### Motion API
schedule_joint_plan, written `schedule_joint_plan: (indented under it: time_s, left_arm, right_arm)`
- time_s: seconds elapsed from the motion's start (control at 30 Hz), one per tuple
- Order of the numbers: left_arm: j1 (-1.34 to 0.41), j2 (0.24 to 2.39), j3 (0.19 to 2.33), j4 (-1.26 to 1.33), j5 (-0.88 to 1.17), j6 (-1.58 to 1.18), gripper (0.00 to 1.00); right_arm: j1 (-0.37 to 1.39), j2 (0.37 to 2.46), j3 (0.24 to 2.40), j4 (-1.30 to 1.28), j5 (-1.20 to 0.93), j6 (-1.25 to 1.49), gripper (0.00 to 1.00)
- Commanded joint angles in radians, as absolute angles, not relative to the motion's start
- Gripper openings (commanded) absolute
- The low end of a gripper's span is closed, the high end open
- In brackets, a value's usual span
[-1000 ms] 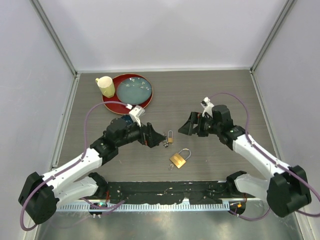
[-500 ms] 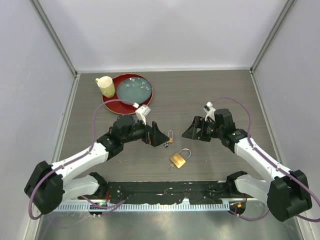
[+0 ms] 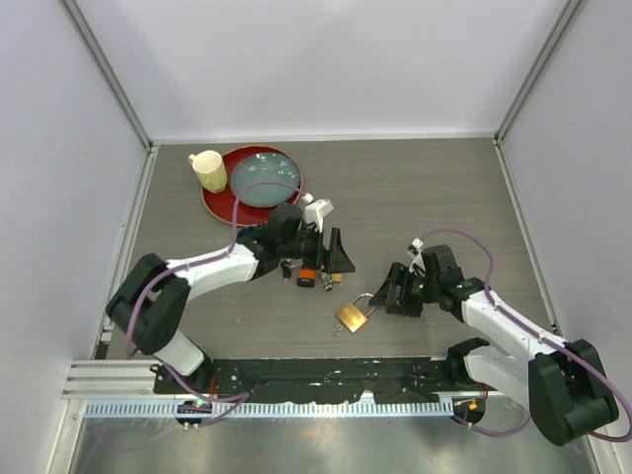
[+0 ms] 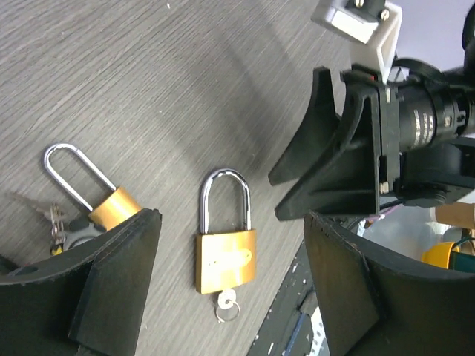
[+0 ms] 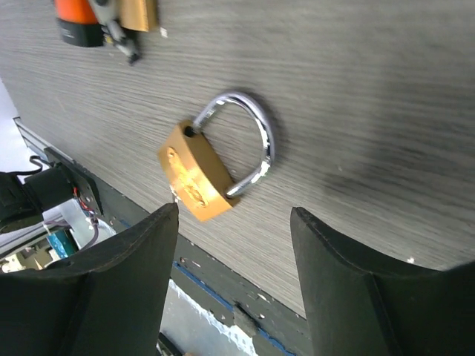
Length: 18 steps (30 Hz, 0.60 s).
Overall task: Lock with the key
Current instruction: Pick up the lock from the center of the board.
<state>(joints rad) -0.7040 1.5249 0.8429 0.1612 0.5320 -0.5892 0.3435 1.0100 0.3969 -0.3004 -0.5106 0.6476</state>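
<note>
A large brass padlock [image 3: 352, 315] lies flat near the table's front edge with a small key [image 4: 225, 301] in its bottom. It also shows in the left wrist view [image 4: 225, 259] and the right wrist view [image 5: 194, 180]. My left gripper [image 3: 334, 253] is open and empty above and behind it; in its wrist view [image 4: 231, 219] the padlock lies between the fingers. My right gripper [image 3: 389, 290] is open and empty just right of the padlock; in its wrist view [image 5: 231, 215] the padlock lies ahead of the fingers.
A smaller brass padlock [image 3: 325, 281] with a bunch of keys [image 4: 56, 220] and an orange tag [image 3: 307, 277] lies left of the large one. A red tray [image 3: 219, 205] with a blue plate [image 3: 264, 179] and a yellow cup [image 3: 208, 170] stands at the back left. A black rail [image 3: 326, 373] runs along the front edge.
My left arm has reached right, bringing its gripper over the padlocks. My right gripper has dropped toward the front edge beside the large padlock. The orange tag now shows.
</note>
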Motion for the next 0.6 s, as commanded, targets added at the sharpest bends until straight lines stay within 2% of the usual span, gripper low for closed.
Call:
schedule_joint_plan:
  time_s: [0.0, 0.2, 0.4, 0.43, 0.57]
  left_arm:
    - [-0.732, 1.644, 0.942, 0.13, 0.598, -0.555, 0.79]
    - [-0.794, 1.798, 1.006, 0.117, 0.621, -0.543, 0.59]
    - [-0.822, 1.865, 1.015, 0.137, 0.621, -0.555, 0.49]
    - [-0.825, 1.876, 1.017, 0.133, 0.621, -0.554, 0.49]
    - [-0.834, 1.888, 1.02, 0.103, 0.604, -0.537, 0.47]
  right_arm:
    - [0.334, 0.992, 0.35, -0.265, -0.52, 0.713, 0.65]
    - [0.321, 1.005, 0.264, -0.132, -0.538, 0.787, 0.61]
    - [0.298, 1.035, 0.229, -0.006, -0.532, 0.834, 0.51]
    - [0.296, 1.048, 0.229, -0.006, -0.531, 0.838, 0.46]
    - [0.293, 1.094, 0.209, 0.099, -0.535, 0.856, 0.44]
